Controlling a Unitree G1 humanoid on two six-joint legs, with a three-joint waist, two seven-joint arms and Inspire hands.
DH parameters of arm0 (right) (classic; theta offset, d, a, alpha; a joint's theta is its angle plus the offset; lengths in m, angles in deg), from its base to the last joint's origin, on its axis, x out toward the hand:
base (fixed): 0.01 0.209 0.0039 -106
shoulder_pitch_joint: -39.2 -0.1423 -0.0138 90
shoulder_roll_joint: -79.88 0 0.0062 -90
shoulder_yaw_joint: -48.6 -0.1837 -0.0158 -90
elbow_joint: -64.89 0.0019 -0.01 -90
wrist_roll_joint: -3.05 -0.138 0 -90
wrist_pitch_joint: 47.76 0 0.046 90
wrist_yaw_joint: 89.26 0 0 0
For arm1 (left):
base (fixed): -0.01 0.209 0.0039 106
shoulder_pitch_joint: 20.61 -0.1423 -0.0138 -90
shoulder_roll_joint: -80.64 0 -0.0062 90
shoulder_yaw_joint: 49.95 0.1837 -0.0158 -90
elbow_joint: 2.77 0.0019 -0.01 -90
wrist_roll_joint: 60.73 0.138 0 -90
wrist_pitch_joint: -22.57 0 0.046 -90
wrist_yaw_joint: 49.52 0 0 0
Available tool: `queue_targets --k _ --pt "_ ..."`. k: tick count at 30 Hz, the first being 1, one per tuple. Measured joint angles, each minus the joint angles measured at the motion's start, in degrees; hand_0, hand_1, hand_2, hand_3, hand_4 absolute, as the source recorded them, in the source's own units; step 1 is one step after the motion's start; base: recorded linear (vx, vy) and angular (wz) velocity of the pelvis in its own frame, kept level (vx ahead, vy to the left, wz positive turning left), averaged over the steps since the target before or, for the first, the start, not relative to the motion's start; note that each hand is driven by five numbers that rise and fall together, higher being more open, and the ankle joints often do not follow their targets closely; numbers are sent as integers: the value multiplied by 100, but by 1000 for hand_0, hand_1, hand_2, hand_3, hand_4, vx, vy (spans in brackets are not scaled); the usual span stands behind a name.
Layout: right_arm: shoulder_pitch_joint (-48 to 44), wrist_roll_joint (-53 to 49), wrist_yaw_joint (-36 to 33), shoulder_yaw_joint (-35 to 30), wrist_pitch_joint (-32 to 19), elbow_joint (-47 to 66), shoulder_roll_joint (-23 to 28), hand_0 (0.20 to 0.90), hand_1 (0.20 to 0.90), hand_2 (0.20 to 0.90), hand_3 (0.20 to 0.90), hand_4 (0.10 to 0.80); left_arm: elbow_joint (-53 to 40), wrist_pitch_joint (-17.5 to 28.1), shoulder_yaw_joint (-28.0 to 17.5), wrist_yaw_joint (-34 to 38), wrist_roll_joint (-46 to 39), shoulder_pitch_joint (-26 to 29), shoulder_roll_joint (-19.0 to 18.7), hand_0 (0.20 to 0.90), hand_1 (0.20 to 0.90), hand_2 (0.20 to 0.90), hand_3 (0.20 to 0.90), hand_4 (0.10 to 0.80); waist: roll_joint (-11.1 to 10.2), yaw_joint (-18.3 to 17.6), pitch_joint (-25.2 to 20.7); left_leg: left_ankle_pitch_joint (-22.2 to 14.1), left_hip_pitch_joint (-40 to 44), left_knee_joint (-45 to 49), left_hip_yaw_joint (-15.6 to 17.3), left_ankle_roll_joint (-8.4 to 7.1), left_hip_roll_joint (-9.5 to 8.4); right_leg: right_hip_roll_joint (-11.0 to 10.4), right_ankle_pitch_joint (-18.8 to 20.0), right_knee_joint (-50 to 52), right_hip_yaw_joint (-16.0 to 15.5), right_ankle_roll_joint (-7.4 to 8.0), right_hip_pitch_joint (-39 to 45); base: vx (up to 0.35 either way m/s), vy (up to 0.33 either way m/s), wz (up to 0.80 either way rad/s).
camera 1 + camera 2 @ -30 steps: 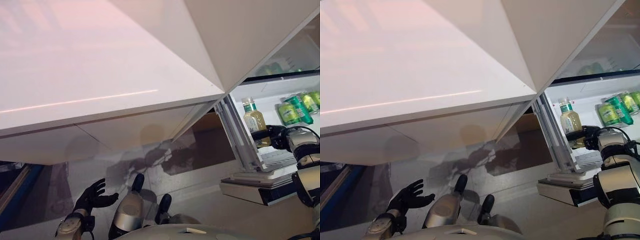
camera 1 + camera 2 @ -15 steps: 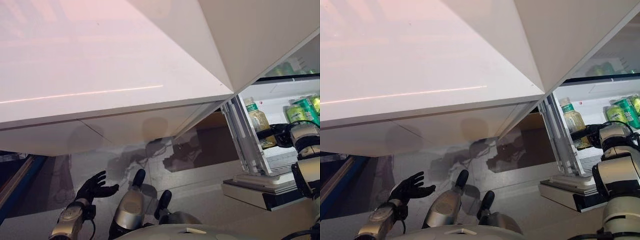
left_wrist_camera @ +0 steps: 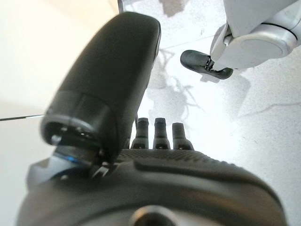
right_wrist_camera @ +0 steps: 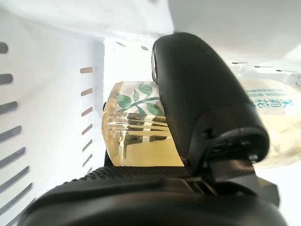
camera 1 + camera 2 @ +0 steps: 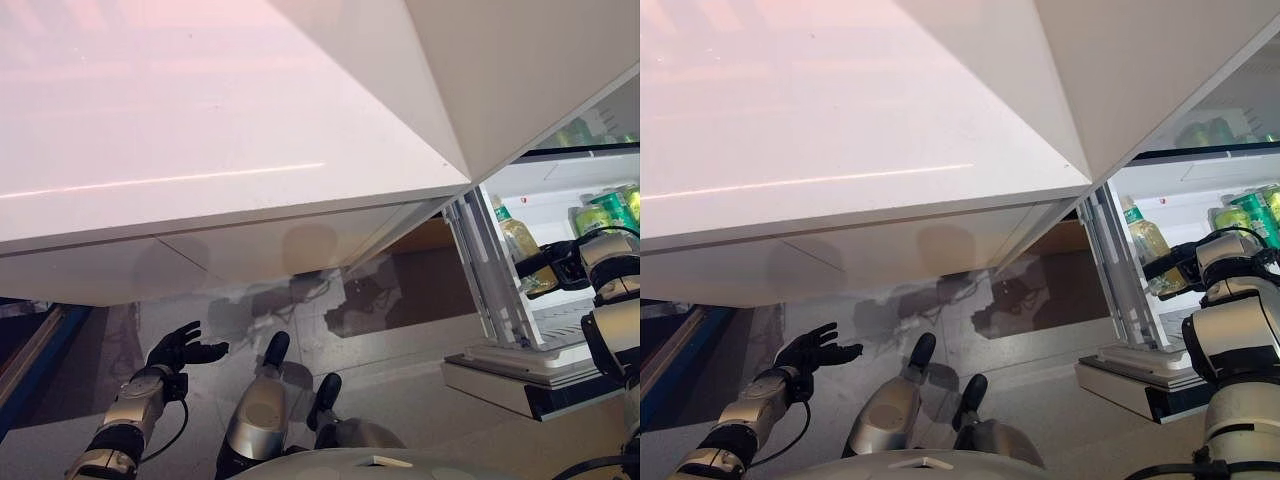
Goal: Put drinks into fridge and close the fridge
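Observation:
The fridge stands open at the right, with its white shelf (image 5: 560, 322) in view. My right hand (image 5: 562, 264) reaches into it and is shut on a clear bottle (image 5: 518, 243) of yellow drink with a green cap and a leaf label. The bottle leans a little, next to the fridge's left inner wall. In the right wrist view my thumb (image 4: 197, 94) lies across the bottle (image 4: 136, 136), and the fingers show through it from behind. Green cans (image 5: 600, 212) stand further in, past the hand. My left hand (image 5: 182, 349) hangs open and empty low at the left, over the floor.
A large white fridge door (image 5: 200, 130) spreads over the upper left and middle, close to my head. A white drawer or ledge (image 5: 500, 372) juts out below the open compartment. The pale marbled floor (image 5: 400, 340) lies underneath.
The camera has shifted a little. My right hand still holds the bottle inside the fridge, and the bottle leans slightly more. My left arm has stretched out further forward.

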Motion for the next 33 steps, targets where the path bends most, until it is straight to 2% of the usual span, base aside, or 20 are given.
queue_targets --k 1,2,4,5,7,10,11,12,20,30,33 --pt "-10 0 -1 0 0 1 0 300 300 300 200 100 0 0 0 0 0 19 -2 900 900 900 900 800 5 -3 23 0 0 0 0 0 0 -1 0 0 0 0 0 0 0 0" --pt "-25 0 -1 -1 0 1 0 368 368 368 280 180 1 0 0 0 0 59 -4 900 900 900 900 800 9 -12 70 0 -1 0 0 0 1 -1 0 0 -2 0 0 0 0 0" --pt "-26 -2 2 -5 1 1 -1 420 420 420 340 240 4 -2 0 -3 -3 146 -3 900 900 900 900 800 19 -30 147 0 -1 0 2 0 4 -7 0 0 -3 0 1 0 0 0" --pt "-27 -1 2 -5 3 1 -2 469 469 469 398 298 3 -15 6 -4 -13 219 -3 900 900 900 900 800 35 -38 194 0 -2 0 3 0 3 -10 0 0 -3 0 2 0 0 0" --pt "-27 -3 -7 -5 -1 1 -8 486 486 486 417 317 3 -52 11 -2 -45 323 -3 900 900 900 900 800 64 -52 222 0 -2 0 5 0 0 -16 0 0 -1 0 1 0 0 0" --pt "-28 -11 -20 -10 -16 2 -20 622 622 622 576 476 6 -114 11 2 -90 459 -3 900 900 900 900 800 88 -63 237 0 0 0 7 0 -1 -20 0 0 1 0 0 -11 22 -1" --pt "-27 -13 -23 -10 -16 2 -23 825 825 825 812 712 6 -115 11 1 -107 480 -3 900 900 900 900 800 88 -64 237 0 1 0 7 0 -1 -20 0 0 1 0 0 -10 31 0" --pt "-28 -12 -26 -11 -19 2 -25 900 900 900 900 800 7 -115 11 -1 -114 518 -3 900 900 900 900 800 88 -64 237 0 2 1 8 0 0 -21 0 0 3 0 0 0 0 0" --pt "-111 -59 -186 -83 -72 6 -24 900 900 900 900 800 23 -200 54 17 -226 670 -6 900 900 900 900 800 91 -82 235 1 13 48 54 1 -13 -37 1 0 18 -2 25 0 0 0" --pt "-138 -467 -679 -352 -104 50 -49 900 900 900 900 800 119 -376 58 21 -247 771 -27 900 900 900 900 800 97 -196 233 9 17 88 97 10 -8 -37 52 1 42 -36 34 2 2 0" --pt "-138 -692 -1012 -514 -94 54 -52 900 900 900 900 800 132 -393 58 -8 -246 815 -60 900 900 900 900 800 105 -206 229 9 45 88 123 11 -9 -42 55 1 61 -37 51 28 32 -4"
